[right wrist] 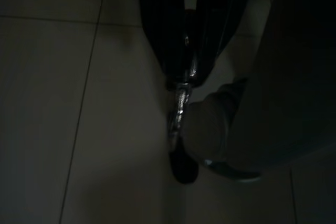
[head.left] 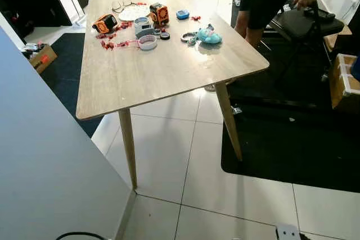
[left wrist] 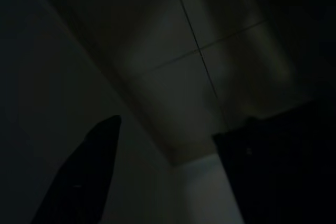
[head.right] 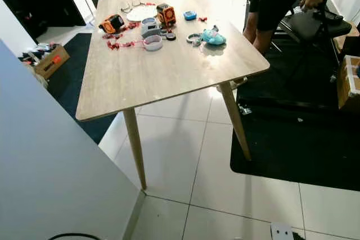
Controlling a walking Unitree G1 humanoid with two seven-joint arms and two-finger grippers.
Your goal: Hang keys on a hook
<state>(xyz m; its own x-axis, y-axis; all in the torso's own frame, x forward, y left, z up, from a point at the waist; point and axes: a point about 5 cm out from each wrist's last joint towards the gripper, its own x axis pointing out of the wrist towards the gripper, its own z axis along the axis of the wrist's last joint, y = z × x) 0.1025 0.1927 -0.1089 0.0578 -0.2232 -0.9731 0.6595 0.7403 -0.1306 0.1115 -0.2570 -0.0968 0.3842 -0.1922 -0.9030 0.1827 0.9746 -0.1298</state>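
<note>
One table (head.left: 169, 77) corner overhanging open tiles (head.left: 236, 195) — rug (head.left: 292, 150) edge beside

The left hand (left wrist: 157, 177) shows two black fingers (left wrist: 79, 182) in the very dark wrist view: one is long and pointed, the other is a wider dark block. The right hand (right wrist: 184, 85) has two long, glossy black fingers (right wrist: 163, 30) which stand close together and become narrower toward the tips.

A light wooden table (head.left: 163, 77) on tapered legs stands on white floor tiles (head.left: 236, 195), partly beside a dark rug (head.left: 292, 150). Its far end carries orange-black gadgets (head.left: 159, 13), a grey tape roll (head.left: 147, 42), small red pieces (head.left: 108, 44), glasses (head.left: 118, 7) and a turquoise toy (head.left: 209, 36).
</note>
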